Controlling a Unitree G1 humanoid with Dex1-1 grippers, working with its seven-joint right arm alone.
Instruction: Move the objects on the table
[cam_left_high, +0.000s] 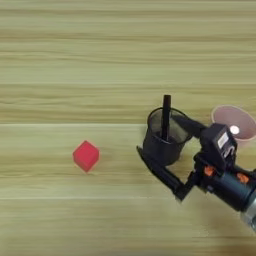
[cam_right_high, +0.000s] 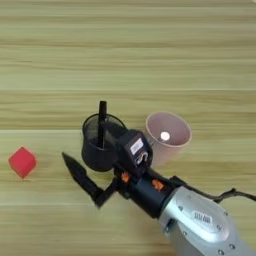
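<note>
A small red cube (cam_left_high: 86, 155) lies on the wooden table (cam_left_high: 100, 60), left of centre. To its right stands a black mesh pen cup (cam_left_high: 162, 145) with a black pen (cam_left_high: 165, 117) upright inside. My right gripper (cam_left_high: 156, 133) comes in from the lower right and is open, its two black fingers spread wide around the cup. One finger (cam_left_high: 160, 172) runs along the cup's near left side by the base; the other (cam_left_high: 190, 125) lies across the far right rim. Whether either finger touches the cup I cannot tell. The cup stands upright on the table.
A pink cup (cam_right_high: 160, 150) with a small white spot of light inside stands just right of the pen cup, behind my wrist. My silver forearm (cam_right_high: 200, 217) fills the lower right corner.
</note>
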